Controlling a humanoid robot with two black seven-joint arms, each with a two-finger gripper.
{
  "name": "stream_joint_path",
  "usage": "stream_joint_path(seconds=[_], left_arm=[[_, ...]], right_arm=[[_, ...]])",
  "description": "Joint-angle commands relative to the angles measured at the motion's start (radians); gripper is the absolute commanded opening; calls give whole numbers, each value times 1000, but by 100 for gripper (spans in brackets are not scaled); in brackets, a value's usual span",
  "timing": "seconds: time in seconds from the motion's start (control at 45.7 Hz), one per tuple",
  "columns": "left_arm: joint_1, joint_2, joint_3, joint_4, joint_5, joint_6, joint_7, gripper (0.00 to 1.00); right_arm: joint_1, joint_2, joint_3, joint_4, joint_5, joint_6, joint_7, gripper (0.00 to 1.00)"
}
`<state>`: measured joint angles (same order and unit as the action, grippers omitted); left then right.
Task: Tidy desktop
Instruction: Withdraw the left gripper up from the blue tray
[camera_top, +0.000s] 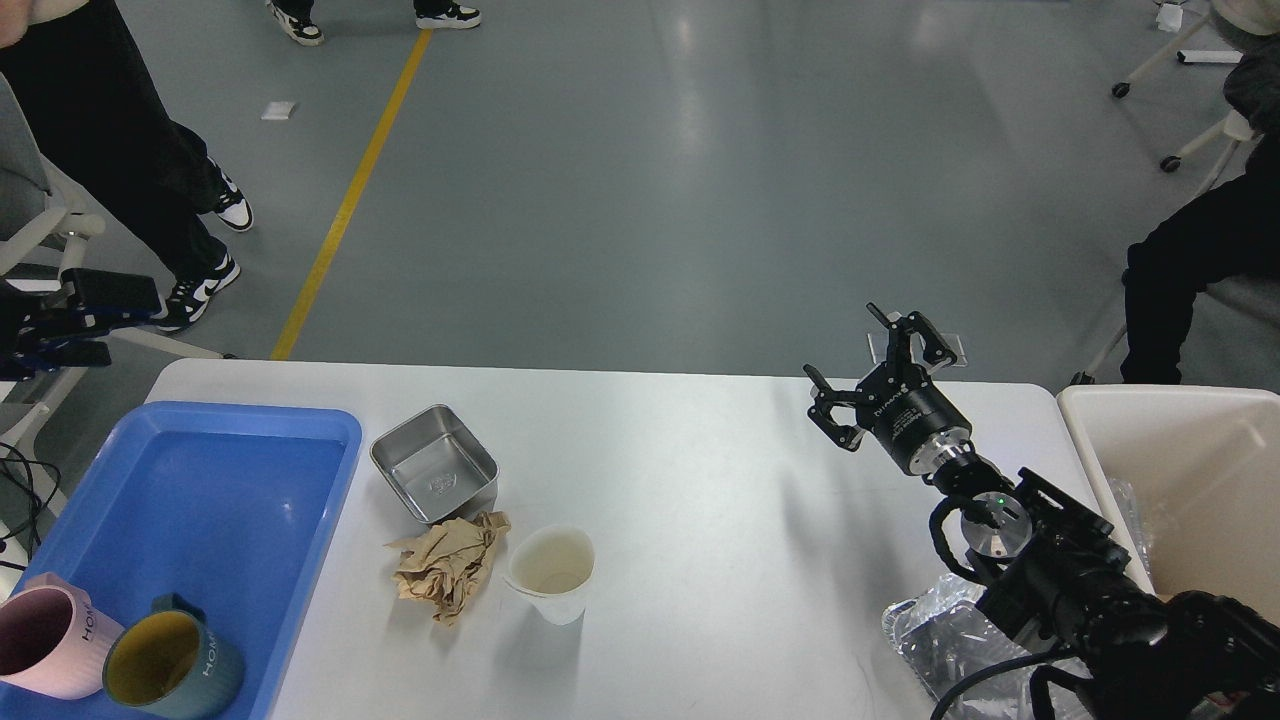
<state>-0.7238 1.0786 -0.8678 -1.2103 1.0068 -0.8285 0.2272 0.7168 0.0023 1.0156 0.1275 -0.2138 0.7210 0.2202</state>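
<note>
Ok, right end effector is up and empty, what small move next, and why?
Probably swing the right end effector, open and hovering above the desktop, left and down toward the crumpled brown paper. It lies loose between the metal tin and white cup, and the beige bin is beside that arm.

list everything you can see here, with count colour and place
desktop: 1, white, fills the lower view
tray: 1, blue, desktop's left end
mugs: 2, pink and teal with yellow inside, tray's near corner
tin: 1, silver, empty, right of tray
paper: 1, brown, crumpled, just in front of tin
cup: 1, white, right of paper
foil: 1, silver, crumpled, under right arm
bin: 1, beige, right edge
people: partly seen, dark clothes, on the grey floor
right gripper: 1, black, open, above desktop's far right
</note>
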Motion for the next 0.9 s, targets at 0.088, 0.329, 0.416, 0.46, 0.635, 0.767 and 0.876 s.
stream_joint_path(seconds=[0.088, 0.329, 0.416, 0.46, 0.635, 0.767, 0.876], left_arm=[[33, -28, 7, 23, -117, 175, 6, 97], [110, -20, 7, -3, -126, 181, -6, 96], [127, 21, -5, -57, -125, 114, -14, 96], [133, 61, -7, -86, -125, 82, -25, 96], [193, 277, 7, -221, -117, -75, -169, 95], [225, 437, 32, -328, -120, -103, -288, 93], [224, 555, 101, -377, -119, -118, -409, 93]], right_arm=[[1, -1, 0, 1, -12, -2, -1, 100], [1, 1, 1, 0, -13, -2, 1, 100], [1, 1, 0, 0, -13, -2, 1, 100], [0, 1, 0, 0, -13, -3, 1, 100], [1, -1, 0, 0, -13, -3, 1, 100], [1, 1, 0, 0, -13, -3, 1, 100], [0, -1, 1, 0, -13, -3, 1, 100]])
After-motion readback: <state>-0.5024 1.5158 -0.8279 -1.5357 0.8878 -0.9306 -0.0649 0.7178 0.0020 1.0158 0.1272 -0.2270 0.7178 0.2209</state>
